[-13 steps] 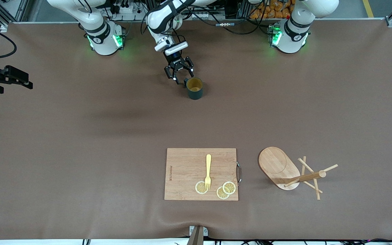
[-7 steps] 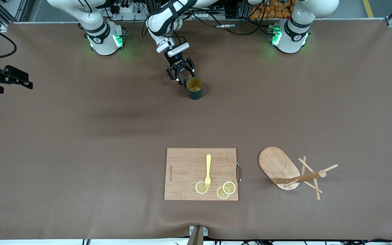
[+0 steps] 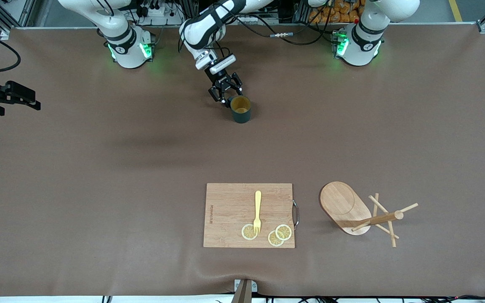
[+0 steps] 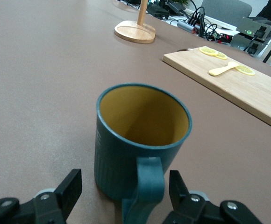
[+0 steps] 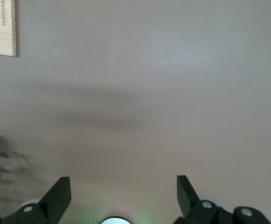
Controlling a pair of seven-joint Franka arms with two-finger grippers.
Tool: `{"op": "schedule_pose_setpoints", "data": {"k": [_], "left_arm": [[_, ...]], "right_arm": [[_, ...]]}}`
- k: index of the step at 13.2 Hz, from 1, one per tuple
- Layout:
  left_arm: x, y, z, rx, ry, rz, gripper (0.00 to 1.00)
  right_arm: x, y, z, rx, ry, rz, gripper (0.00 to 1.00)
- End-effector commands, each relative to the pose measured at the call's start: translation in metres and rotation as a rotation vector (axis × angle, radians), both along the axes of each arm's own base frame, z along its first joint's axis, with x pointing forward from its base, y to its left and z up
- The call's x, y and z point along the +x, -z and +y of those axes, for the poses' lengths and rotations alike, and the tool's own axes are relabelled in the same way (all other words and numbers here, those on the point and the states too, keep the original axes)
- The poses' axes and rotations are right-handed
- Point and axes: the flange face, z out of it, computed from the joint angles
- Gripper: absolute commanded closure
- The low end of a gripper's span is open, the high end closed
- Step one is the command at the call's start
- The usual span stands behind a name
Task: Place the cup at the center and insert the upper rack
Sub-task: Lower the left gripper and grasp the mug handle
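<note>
The dark teal cup (image 3: 241, 109) stands upright near the robots' edge of the table, its tan inside showing. My left gripper (image 3: 227, 94) is low at the cup's handle. In the left wrist view the cup (image 4: 142, 135) fills the middle, and the left gripper (image 4: 125, 186) is open, one finger on each side of the handle with gaps showing. The upper rack (image 3: 345, 204), a wooden mug tree, sits near the front camera, beside the cutting board toward the left arm's end; its base (image 4: 135, 32) shows too. My right gripper (image 5: 122, 184) waits open, high over bare table.
A bamboo cutting board (image 3: 230, 210) lies near the front camera and carries a yellow fork (image 3: 257, 210) and lemon slices (image 3: 283, 232). Its corner (image 5: 0, 28) appears in the right wrist view. Brown table stretches between the cup and the board.
My left gripper has come down and in toward the cup's handle, and its fingers have narrowed around it. The cup and the right arm have not moved.
</note>
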Motion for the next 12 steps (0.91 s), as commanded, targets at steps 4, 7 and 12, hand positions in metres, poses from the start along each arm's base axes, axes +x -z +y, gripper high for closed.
{"op": "schedule_pose_setpoints", "data": {"k": [4, 7, 12], "left_arm": [[-0.001, 0.015, -0.003, -0.075, -0.046, -0.012, 0.24], [-0.001, 0.015, -0.005, -0.101, -0.052, -0.016, 0.28], [-0.001, 0.021, -0.004, -0.099, -0.048, -0.011, 0.48]], "right_arm": [[-0.001, -0.002, 0.004, 0.012, 0.009, 0.004, 0.00], [-0.001, -0.003, 0.004, 0.012, 0.009, 0.002, 0.00], [-0.001, -0.003, 0.003, 0.010, 0.011, -0.001, 0.00]]}}
